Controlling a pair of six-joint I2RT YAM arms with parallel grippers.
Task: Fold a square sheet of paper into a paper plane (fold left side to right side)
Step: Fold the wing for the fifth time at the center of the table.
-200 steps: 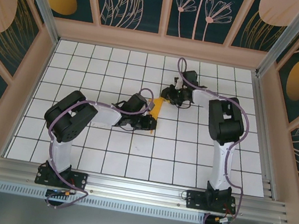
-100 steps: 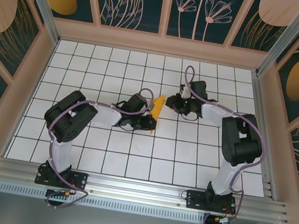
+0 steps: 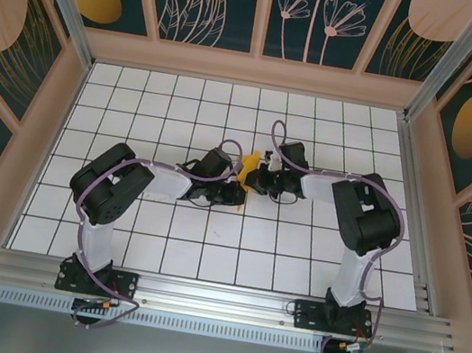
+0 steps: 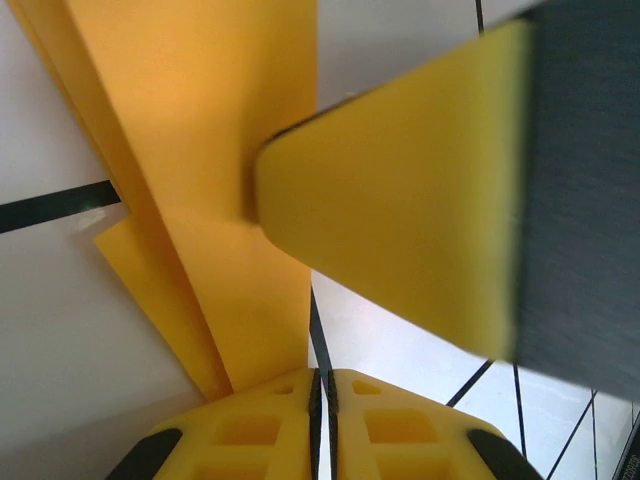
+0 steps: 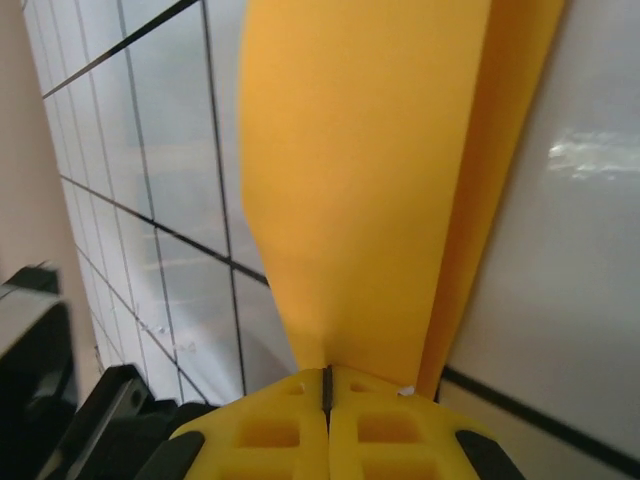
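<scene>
The white bench (image 3: 160, 245) with its black grid lines looks the same as a second ago, and the black left arm (image 3: 111, 186) stays bent in the same spot. The black right arm (image 3: 362, 212) is the big change; half a second ago it had swung out to the right, away from the paper, and now it is back in close. The thin orange-yellow sheet of paper (image 3: 248, 168) lies near the middle of the bench, between the two arms, about where it was before. The right pincer (image 3: 259, 181) was at the far tip of the paper a second ago; now it sits lower on the paper's right side and is squeezed shut over it, with no paper between its fingers. The left pincer (image 3: 235, 191) is shut tight on the near end of the paper, just as before.

I think this means only the left arm now holds the paper, so the right one can press the next fold; the plane does not look done yet.

The bench is smooth and a bit shiny. The paper (image 4: 200, 150) is flat, plain and thin; it is folded into a long narrow shape with straight edges and layers that stick out at the side. In the right wrist view the paper (image 5: 360, 180) runs down behind the right pincer (image 5: 327, 385). The pads of the left pincer (image 4: 322, 385) are yellow plastic with little square holes; they meet with just a thin dark line between them.
</scene>
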